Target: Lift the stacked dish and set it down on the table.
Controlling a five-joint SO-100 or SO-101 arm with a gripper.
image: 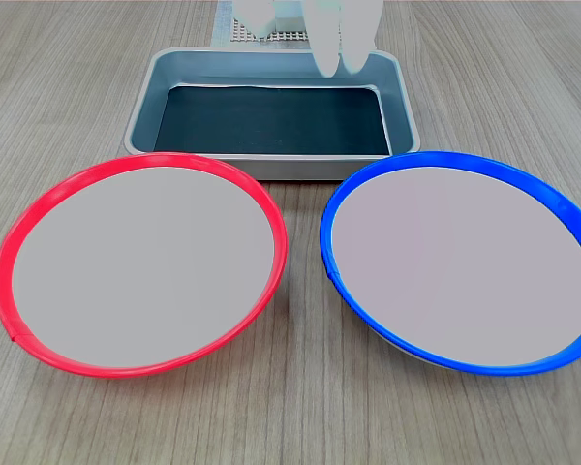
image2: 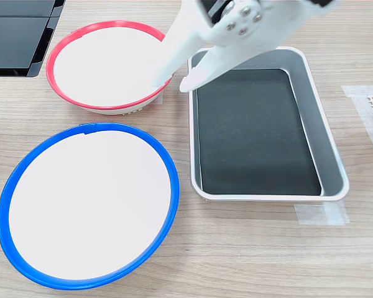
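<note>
The blue dish (image: 462, 260) lies flat on the table (image: 300, 407), alone, with nothing under it. In the first exterior view it is at the near right; in the second exterior view it (image2: 87, 205) fills the near left corner of the table (image2: 248, 248). The red dish (image: 140, 262) lies beside it with a narrow strip of bare wood between their rims, so they do not touch; in the second exterior view it (image2: 105, 65) sits towards the far edge. The metal tray (image: 145, 107) with its dark bottom stands just behind both dishes in the first exterior view, and to the right of them (image2: 332, 155) in the second.

The white gripper (image2: 173, 82) hangs over the gap between the red dish and the tray's corner, its two fingers spread a little and holding nothing. In the first exterior view the gripper (image: 339, 70) shows as pale fingertips above the tray's far edge. A tape strip (image2: 322, 213) sticks to the table at the tray's near corner
</note>
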